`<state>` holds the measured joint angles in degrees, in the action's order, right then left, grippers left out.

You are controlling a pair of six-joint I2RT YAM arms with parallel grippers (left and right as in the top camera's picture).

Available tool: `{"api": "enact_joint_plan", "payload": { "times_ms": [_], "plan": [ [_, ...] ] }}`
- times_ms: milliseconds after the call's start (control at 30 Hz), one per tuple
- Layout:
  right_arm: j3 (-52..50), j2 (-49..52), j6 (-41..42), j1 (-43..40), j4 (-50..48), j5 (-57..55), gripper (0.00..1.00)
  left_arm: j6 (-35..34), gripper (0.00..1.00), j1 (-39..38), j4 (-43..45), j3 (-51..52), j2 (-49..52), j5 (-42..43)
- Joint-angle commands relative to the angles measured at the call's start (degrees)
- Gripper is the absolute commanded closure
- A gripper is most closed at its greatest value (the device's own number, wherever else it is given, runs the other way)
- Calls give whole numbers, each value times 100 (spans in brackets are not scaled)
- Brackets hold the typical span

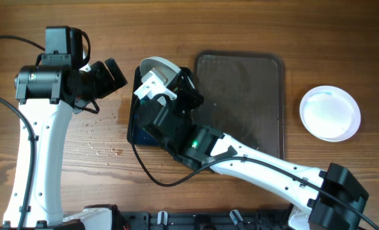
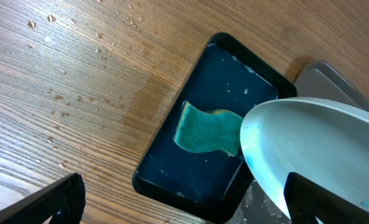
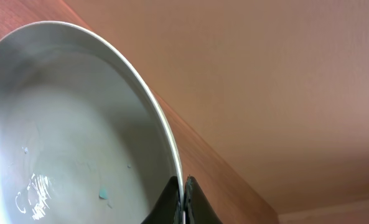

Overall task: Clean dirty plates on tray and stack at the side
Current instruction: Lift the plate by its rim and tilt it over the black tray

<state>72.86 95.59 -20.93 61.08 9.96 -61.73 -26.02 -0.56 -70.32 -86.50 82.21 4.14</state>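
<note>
Right gripper (image 3: 183,190) pinches plate (image 3: 78,137) by its rim, tilted over bin (image 2: 172,112). Left gripper (image 1: 109,72) spread, empty. Risk: my thin edge grip may let the smeared plate slip onto sponge (image 2: 206,129).

the tilted white plate (image 1: 158,66) stands nearly on edge at upper centre — teal specks and wet streaks inside. the dark tray (image 1: 240,96) lies just right; the clean plate (image 1: 330,113) sits flat, far right.
</note>
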Motion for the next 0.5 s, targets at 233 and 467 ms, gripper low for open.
{"api": "enact_joint_plan", "payload": {
  "times_ms": [233,467],
  "plan": [
    [74,-33,-7,9,-52,-105,96,28,0,46,20,-11,-28,-81],
    [74,-33,-7,9,-52,-105,96,28,0,46,20,-11,-28,-81]
  ]
}}
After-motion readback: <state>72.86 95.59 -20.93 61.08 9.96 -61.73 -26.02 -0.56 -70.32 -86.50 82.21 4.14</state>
